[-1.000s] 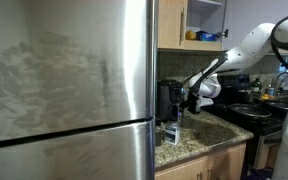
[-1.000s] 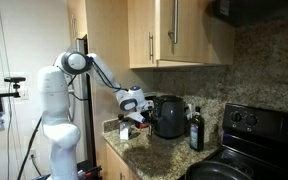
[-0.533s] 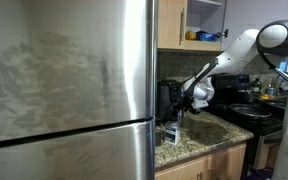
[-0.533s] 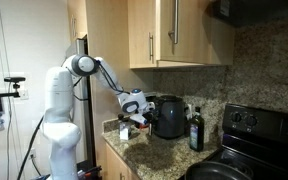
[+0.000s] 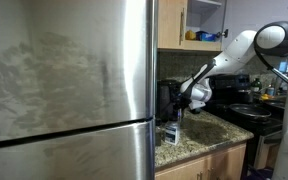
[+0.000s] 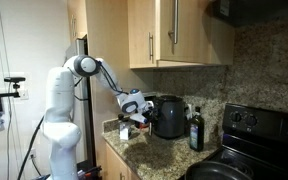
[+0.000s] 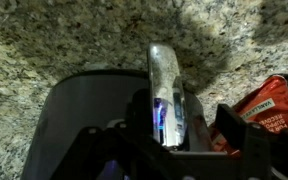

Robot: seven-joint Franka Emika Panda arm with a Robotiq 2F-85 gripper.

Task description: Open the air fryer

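Observation:
The air fryer (image 6: 169, 116) is a black boxy appliance standing on the granite counter under the cabinets, and it also shows in an exterior view (image 5: 167, 98). My gripper (image 6: 144, 112) is at its front side, level with the body, as the exterior view (image 5: 187, 100) also shows. In the wrist view the fryer's black body (image 7: 89, 115) fills the lower left and its silvery handle (image 7: 166, 75) runs up the middle. My gripper (image 7: 174, 135) is open, with the handle between the jaws and a gap to the right finger (image 7: 229, 125).
A dark bottle (image 6: 195, 130) stands just beyond the fryer, beside the black stove (image 6: 252, 125). A red packet (image 7: 272, 108) lies on the counter by the right finger. A small box (image 5: 170, 132) sits near the counter edge. The steel fridge (image 5: 69, 90) is alongside.
The arm's shoulder and elbow have shifted and my gripper has edged slightly closer to the fryer. The fryer has not moved.

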